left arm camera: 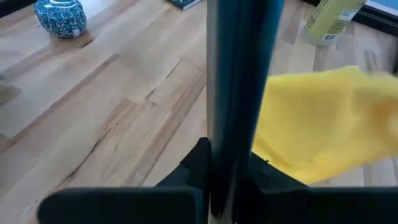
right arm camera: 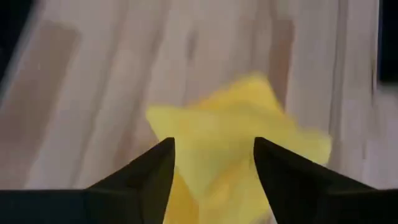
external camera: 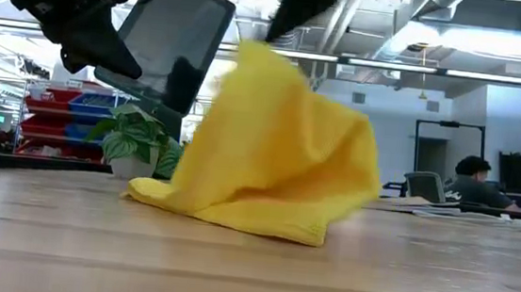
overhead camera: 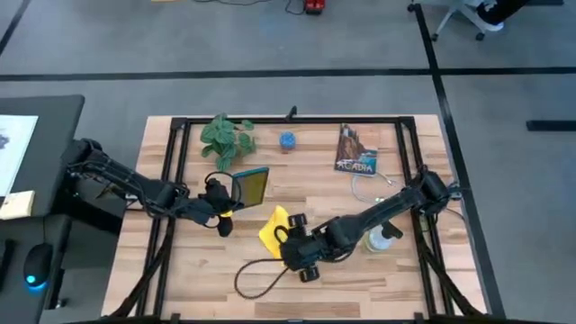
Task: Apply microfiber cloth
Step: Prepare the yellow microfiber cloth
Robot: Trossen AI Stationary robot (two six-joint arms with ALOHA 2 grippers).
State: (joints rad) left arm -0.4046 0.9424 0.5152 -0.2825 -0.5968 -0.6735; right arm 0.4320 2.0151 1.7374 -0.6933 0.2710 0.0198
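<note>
A: Item, microfiber cloth [external camera: 269, 156]: location?
B: Mid-table, top bunched and lifted, hem trailing on the table [overhead camera: 378, 288]; right gripper [overhead camera: 290, 236] is open beside it.
A: Tablet [external camera: 171, 39]?
B: Clamped tilted in the left gripper [overhead camera: 219, 209], just beside.
A: Step?
B: Likely still to bring cloth to screen; next, press flat, wipe.

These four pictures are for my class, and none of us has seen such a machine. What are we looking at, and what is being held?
It is a robot with two dark arms at a wooden table. One picture looks straight down, one looks level across the tabletop, and two come from cameras on the wrists. The left hand holds the tablet tilted up off the table. The right hand is open beside the yellow microfiber cloth, whose lower edge rests on the wood. A plant, a blue jar, a book and a spray bottle also stand there.
</note>
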